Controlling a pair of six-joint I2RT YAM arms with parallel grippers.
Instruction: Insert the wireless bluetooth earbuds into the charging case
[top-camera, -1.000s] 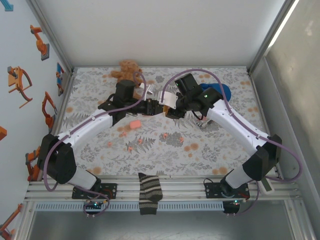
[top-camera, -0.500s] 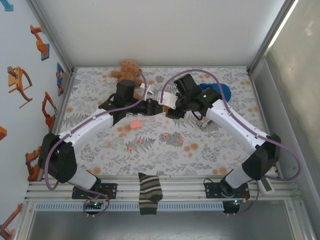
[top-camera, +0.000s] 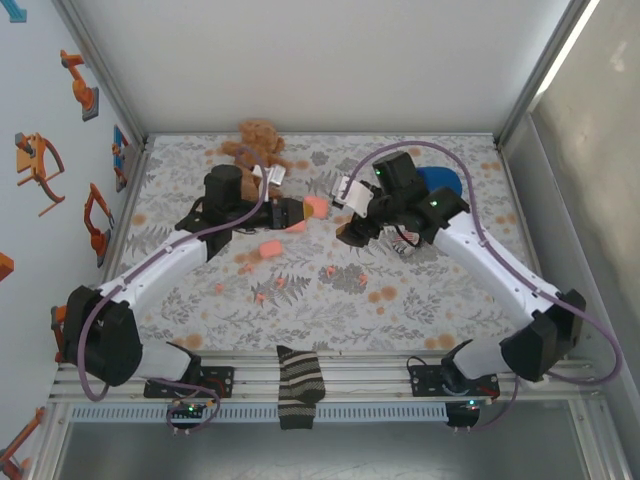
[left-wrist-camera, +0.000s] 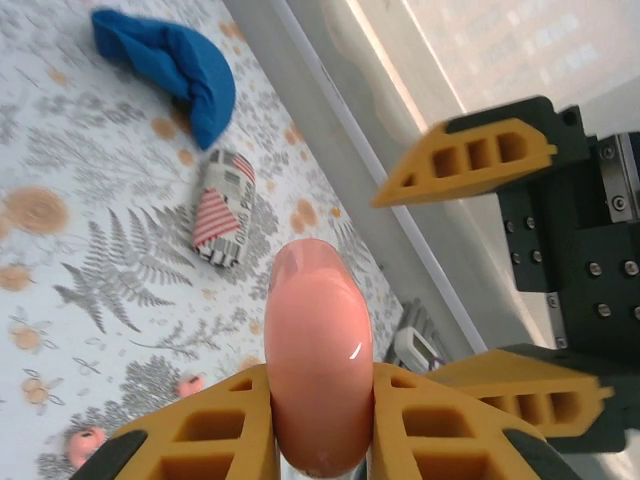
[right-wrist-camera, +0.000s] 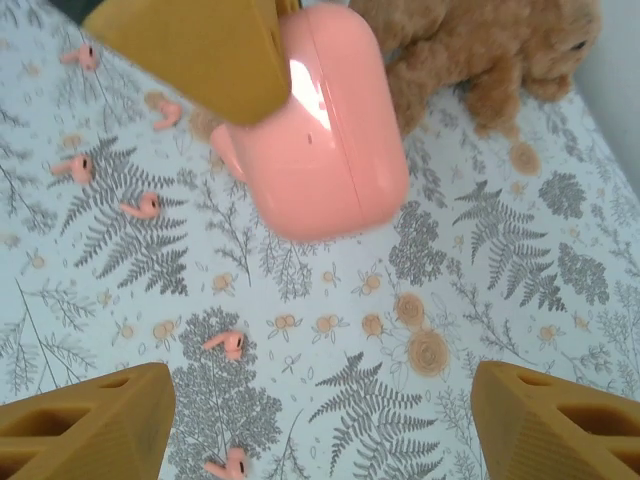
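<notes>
Left tool (left-wrist-camera: 320, 425): clamped on a glossy salmon-pink rounded plastic charging case (left-wrist-camera: 318, 330), which it holds above the tabletop.
Right tool (right-wrist-camera: 320, 395): yellow fingers spread wide apart, at 3 o'clock of the held case and not touching it.
Earbuds: tiny salmon-pink plastic earbuds (right-wrist-camera: 143, 207) lie scattered on the floral-print tabletop (top-camera: 460, 300), around 6 o'clock of the held case.
Second pink case (top-camera: 268, 249): on the tabletop at 7 o'clock of the held one.
Surroundings: brown plush teddy bear (top-camera: 258, 140) at 11 o'clock; crumpled blue cloth (top-camera: 440, 182) at 2 o'clock; striped sock (top-camera: 298, 385) draped over the near rail at 6 o'clock.
</notes>
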